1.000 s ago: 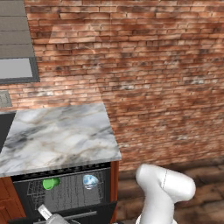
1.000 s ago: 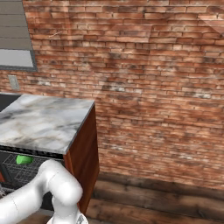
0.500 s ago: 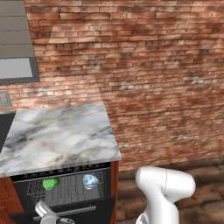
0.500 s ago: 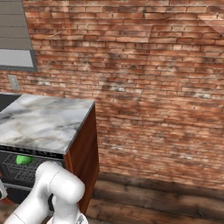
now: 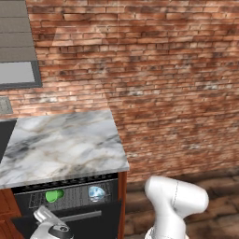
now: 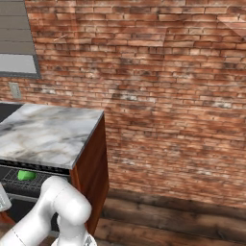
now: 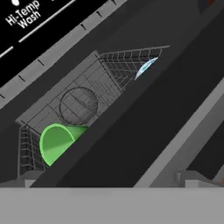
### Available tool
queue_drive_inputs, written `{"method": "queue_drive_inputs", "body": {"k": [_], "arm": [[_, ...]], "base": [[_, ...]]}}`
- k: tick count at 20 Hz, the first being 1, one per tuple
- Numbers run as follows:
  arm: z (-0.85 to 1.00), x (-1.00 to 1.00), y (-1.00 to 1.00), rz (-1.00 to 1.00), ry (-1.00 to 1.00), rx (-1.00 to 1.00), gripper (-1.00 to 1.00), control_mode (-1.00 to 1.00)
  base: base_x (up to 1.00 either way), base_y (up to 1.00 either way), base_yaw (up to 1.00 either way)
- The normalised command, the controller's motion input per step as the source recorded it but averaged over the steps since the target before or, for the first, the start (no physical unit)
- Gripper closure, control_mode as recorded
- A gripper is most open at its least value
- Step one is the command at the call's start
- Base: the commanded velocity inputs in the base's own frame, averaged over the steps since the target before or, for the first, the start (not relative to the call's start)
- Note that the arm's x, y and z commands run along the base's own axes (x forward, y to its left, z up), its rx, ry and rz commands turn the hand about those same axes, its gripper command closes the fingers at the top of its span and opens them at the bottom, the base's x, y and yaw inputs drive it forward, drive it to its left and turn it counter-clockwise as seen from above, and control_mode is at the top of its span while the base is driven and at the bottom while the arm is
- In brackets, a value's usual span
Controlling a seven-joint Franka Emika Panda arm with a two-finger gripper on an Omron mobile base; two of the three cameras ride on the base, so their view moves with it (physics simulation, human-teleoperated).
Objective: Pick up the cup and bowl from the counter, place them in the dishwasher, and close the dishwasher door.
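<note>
A: Bench (image 5: 65, 144) finish?

B: Grey-and-white veined marble. The wall (image 5: 163, 70) behind is red brick with pale mortar lines.

A: Dishwasher (image 5: 70, 205)?

B: Black front, grey wire racks (image 7: 87, 96), white lettering on the dark control strip (image 7: 39, 26). The door (image 7: 144, 131) is black with a grey bar handle (image 7: 192, 131).

A: Contents?

B: Cup (image 7: 57, 141) bright green, plain. Bowl (image 5: 96, 192) pale bluish-white, glossy.

A: Surroundings?

B: Cabinet (image 6: 91, 168) reddish-brown wood; floor (image 6: 182, 218) dark brown planks.

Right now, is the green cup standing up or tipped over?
Tipped: the cup lies on its side in the dishwasher rack, mouth facing the camera.
</note>
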Motion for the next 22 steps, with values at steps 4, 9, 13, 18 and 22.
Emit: {"method": "queue_drive_inputs", "body": {"k": [4, 9, 13, 18, 22], "arm": [[-0.29, 0.00, 0.01, 0.18, -0.60, -0.95, -1.00, -1.00], [-0.27, 0.00, 0.03, 0.23, -0.58, -0.98, -1.00, -1.00], [-0.23, 0.00, 0.05, 0.29, -0.54, -1.00, -1.00, -1.00], [-0.20, 0.00, 0.00, 0.30, -0.54, -0.99, -1.00, -1.00], [-0.35, 0.01, -0.23, 0.27, -0.53, -0.93, -1.00, -1.00]], "base": [[0.00, 0.00, 0.00], [0.00, 0.00, 0.00], [0.00, 0.00, 0.00], [0.00, 0.00, 0.00], [0.00, 0.00, 0.00]]}}
